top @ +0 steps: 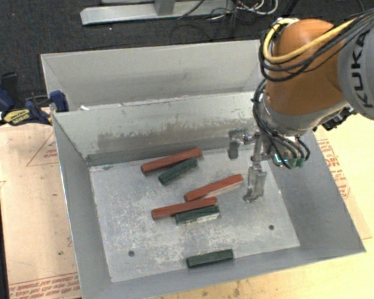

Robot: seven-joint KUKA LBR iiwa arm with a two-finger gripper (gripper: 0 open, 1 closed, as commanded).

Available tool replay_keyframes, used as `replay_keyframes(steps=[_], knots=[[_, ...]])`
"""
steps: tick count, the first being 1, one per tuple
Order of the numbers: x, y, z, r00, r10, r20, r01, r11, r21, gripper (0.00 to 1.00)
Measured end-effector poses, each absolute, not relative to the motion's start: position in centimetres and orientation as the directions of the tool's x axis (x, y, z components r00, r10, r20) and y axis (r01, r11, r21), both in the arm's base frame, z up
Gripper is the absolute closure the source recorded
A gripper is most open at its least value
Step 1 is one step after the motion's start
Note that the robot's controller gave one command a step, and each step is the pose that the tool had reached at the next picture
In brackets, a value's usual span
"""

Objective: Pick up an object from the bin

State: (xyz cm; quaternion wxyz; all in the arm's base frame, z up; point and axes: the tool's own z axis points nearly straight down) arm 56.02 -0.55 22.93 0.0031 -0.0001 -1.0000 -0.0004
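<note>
My gripper is in the right part of the bin, open, one finger toward the back wall and the other toward the front. The right end of a slanted red-brown bar lies just at the gap between the fingers; I cannot tell if they touch it. Left of it a second red-brown bar lies flat with a dark green bar pressed along its front side.
Farther back, a third red-brown bar and a dark green bar lie near the back wall. One more dark green bar rests by the front wall. The arm with its orange cover hangs over the bin's right side.
</note>
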Motion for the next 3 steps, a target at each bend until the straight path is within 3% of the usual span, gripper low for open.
replay_keyframes(steps=[1,2,3], knots=[[56.2,-0.6,23.3,-1.0,0.0,-0.001,0.0,1.0,0.001,0.0],[57.2,1.3,19.2,-0.997,-0.072,-0.007,-0.072,0.997,0.0,0.0],[56.9,6.0,12.9,-0.963,-0.27,-0.005,-0.27,0.963,0.0,0.0]])
